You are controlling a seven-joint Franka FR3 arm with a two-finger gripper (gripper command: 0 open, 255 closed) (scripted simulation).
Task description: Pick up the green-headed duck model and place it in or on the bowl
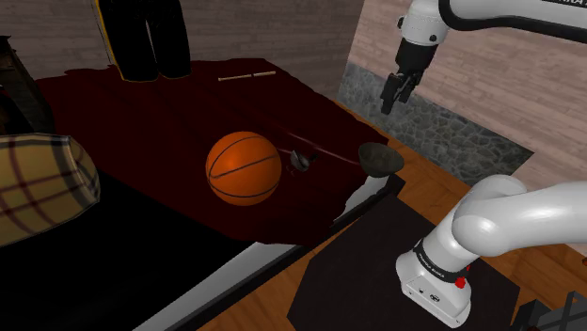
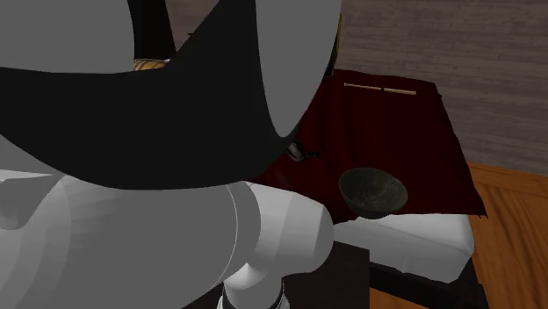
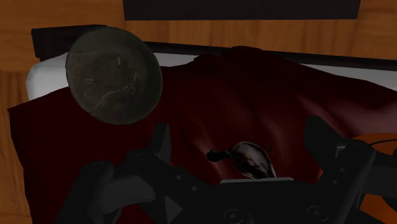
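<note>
The small duck model [image 1: 303, 160], dark and glossy with a thin neck, lies on the dark red blanket [image 1: 169, 122] between the basketball and the bowl. The dark, mottled bowl [image 1: 380, 158] sits at the blanket's corner near the bed's edge. My black gripper [image 1: 395, 94] hangs high above the bowl's side of the bed, open, holding nothing. In the wrist view the duck [image 3: 251, 159] lies far below, between the two spread fingers [image 3: 162, 143], and the bowl [image 3: 113, 76] is off to one side. In the second exterior view the bowl [image 2: 373, 190] shows plainly, while the duck [image 2: 299, 151] peeks out from behind the arm.
An orange basketball [image 1: 244, 167] rests on the blanket close beside the duck. A plaid pillow [image 1: 38, 188] lies at the shoulder view's left. A thin stick [image 1: 246, 75] lies at the blanket's far edge. White mattress [image 2: 413, 237] shows beneath the bowl's corner, with wooden floor [image 1: 282, 301] beyond.
</note>
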